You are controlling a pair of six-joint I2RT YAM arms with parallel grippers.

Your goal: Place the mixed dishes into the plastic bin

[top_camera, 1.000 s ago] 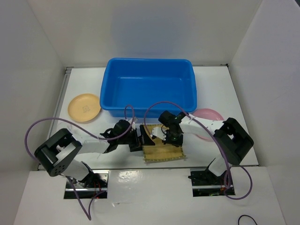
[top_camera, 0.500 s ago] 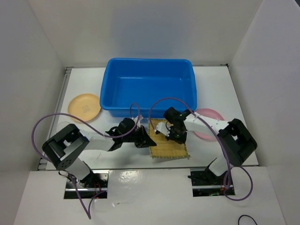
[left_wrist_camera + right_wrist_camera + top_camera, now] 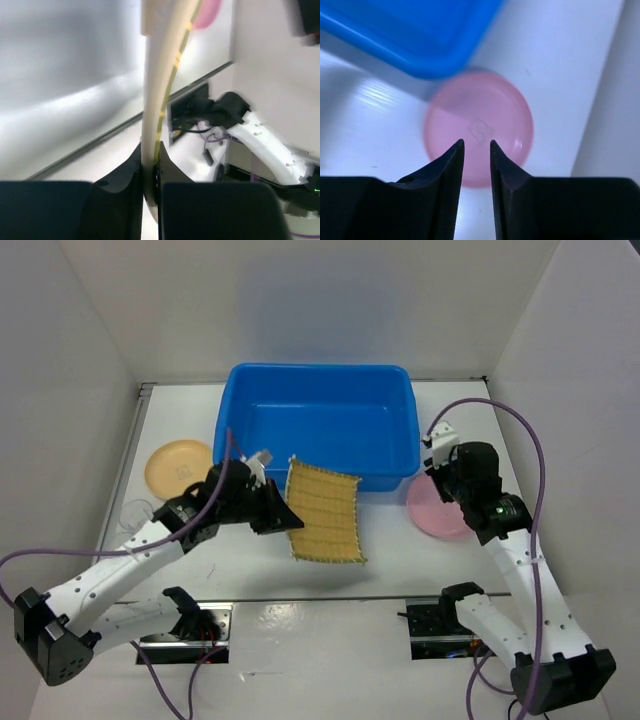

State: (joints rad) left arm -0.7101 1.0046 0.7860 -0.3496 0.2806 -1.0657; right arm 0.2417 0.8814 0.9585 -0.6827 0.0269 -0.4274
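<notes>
My left gripper is shut on the left edge of the yellowish woven bamboo mat, which hangs lifted and tilted just in front of the blue plastic bin. In the left wrist view the mat runs edge-on up from between the jaws of the left gripper. My right gripper hovers over the pink plate, jaws a little apart and holding nothing. The same right gripper partly hides the pink plate. The tan-orange plate lies left of the bin. Inside, the bin looks bare.
A faint clear glass cup stands by the table's left edge, below the tan plate. The bin's corner lies close to the upper left of the pink plate. White walls close in both sides.
The left gripper shut on the mat and lifted it up and left toward the bin. The right gripper let go of the mat, swung right above the pink plate and opened a little.
</notes>
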